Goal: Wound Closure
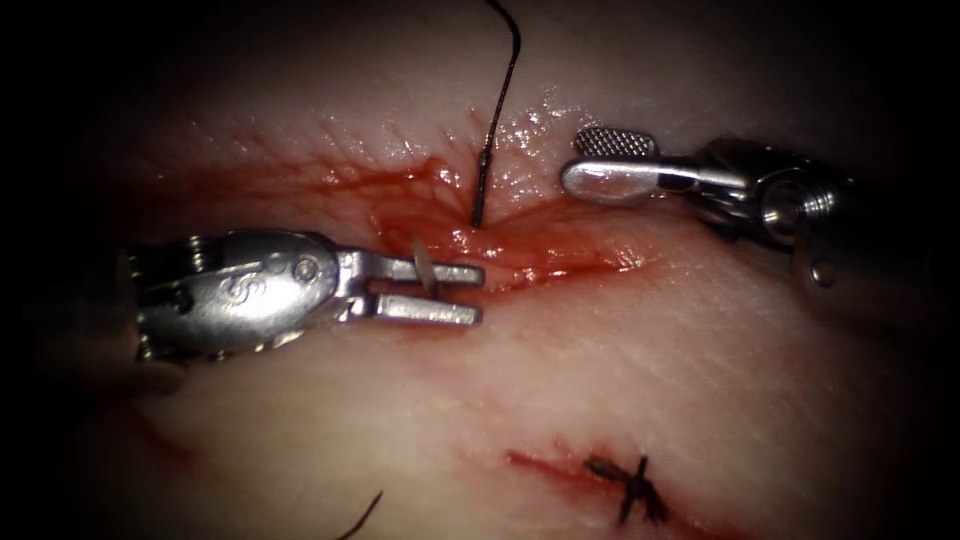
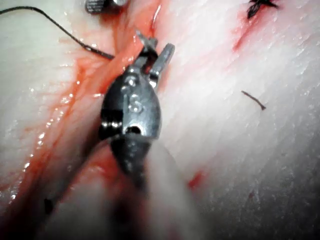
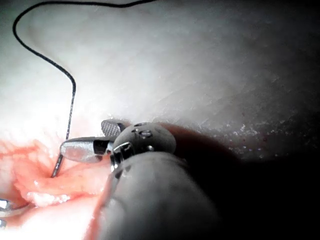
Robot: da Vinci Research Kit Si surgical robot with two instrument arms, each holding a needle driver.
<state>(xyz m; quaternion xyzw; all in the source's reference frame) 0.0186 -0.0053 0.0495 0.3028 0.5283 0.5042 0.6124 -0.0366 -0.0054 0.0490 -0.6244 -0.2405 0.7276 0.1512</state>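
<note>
Overhead endoscope; close wrist views, seemingly

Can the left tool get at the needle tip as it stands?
Probably yes. The left tool has its jaws open around the needle tip where it pokes out of the tissue at the cut. The right tool sits apart, open, holding nothing.

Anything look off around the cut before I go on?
The needle is buried in the tissue: its tip pokes out between the open jaws of the left tool, ungrasped. Its tail end with the thread sticks up from the cut. The right tool is open, holding nothing.
</note>
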